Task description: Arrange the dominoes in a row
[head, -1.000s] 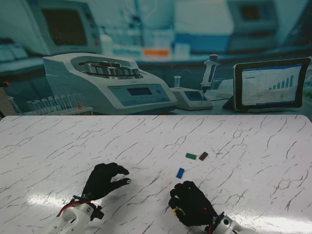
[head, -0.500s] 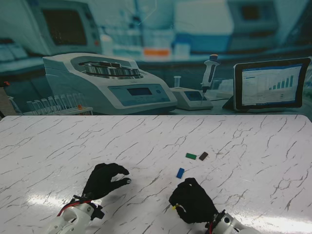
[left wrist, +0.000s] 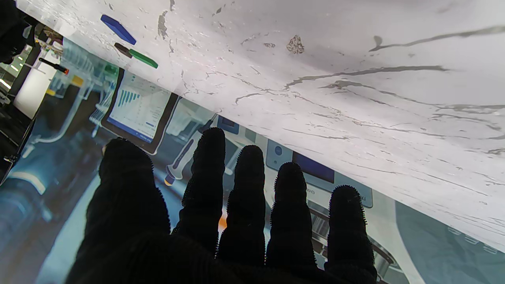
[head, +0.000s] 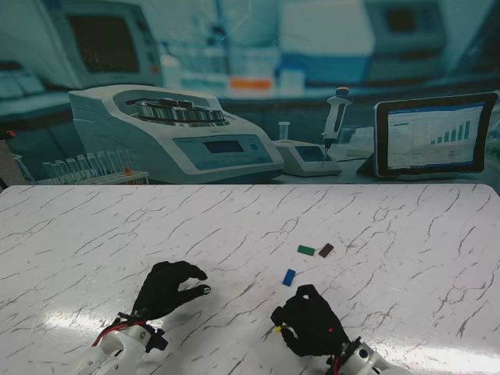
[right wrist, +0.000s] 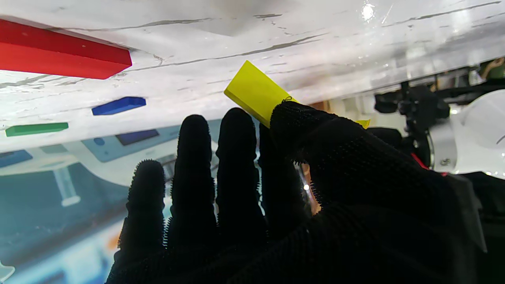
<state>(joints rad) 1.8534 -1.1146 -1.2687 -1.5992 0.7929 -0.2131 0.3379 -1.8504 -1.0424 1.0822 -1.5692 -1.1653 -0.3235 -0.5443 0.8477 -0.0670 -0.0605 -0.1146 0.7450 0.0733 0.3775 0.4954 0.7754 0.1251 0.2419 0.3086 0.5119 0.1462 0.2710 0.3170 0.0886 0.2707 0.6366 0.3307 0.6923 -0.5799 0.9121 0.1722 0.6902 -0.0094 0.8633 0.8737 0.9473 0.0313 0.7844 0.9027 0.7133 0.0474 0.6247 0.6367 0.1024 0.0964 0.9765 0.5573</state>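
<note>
Three dominoes lie flat mid-table: green [head: 306,250], dark brown [head: 326,250] and blue [head: 289,276]. My right hand [head: 312,328] hovers just nearer to me than the blue one, shut on a yellow domino [head: 278,330]. In the right wrist view the yellow domino [right wrist: 254,92] is pinched between thumb and index finger, close above the table. A red domino [right wrist: 59,55] lies flat close by; in the stand view my right hand hides it. My left hand [head: 168,289] rests at the left, fingers curled but apart, holding nothing. Its wrist view shows the blue [left wrist: 117,29], brown [left wrist: 123,50] and green [left wrist: 143,58] dominoes far off.
The white marble table [head: 406,226] ends at a backdrop picture of lab equipment: an analyser [head: 172,129], a pipette [head: 336,113] and a tablet [head: 433,137]. The left arm's white wrist [right wrist: 477,130] shows in the right wrist view.
My right hand has crept slightly farther from me, toward the blue domino, keeping the yellow domino pinched. The left hand and the table dominoes have not moved.
</note>
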